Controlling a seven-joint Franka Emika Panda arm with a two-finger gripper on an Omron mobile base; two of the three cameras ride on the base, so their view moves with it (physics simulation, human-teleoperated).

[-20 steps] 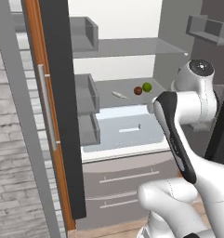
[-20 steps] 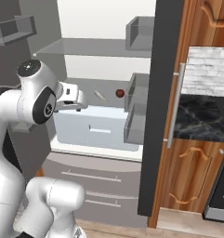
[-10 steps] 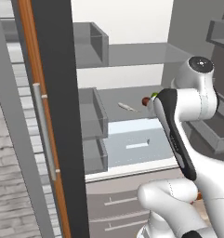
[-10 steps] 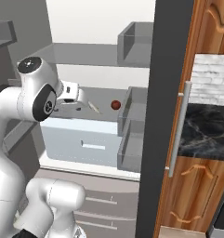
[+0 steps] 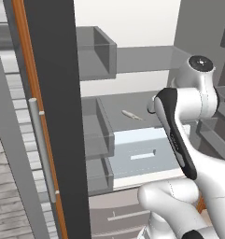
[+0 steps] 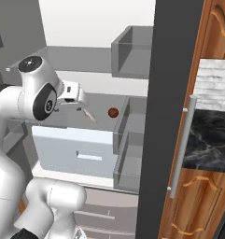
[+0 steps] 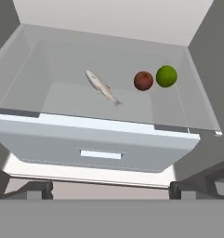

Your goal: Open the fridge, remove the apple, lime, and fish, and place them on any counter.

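Slender silvery fish (image 7: 102,87), seemingly intact.

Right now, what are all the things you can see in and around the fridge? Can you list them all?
fridge: one, brown wood outside, white inside, doors open.
shelf: one, grey, above the pale drawer, holding the food.
fish: one, silvery-white, lying on the shelf, left of the fruits in the hand view.
apple: one, dark red, on the shelf, close beside the lime.
lime: one, yellow-green, on the shelf, right of the apple in the hand view.
drawer: one, pale blue-grey, below the shelf, closed.
door bins: several, grey, on the open doors.
counter: one, black marble on brown wooden cabinets, beside the fridge.
gripper: one, white with dark tips, open, in front of the shelf, holding nothing.
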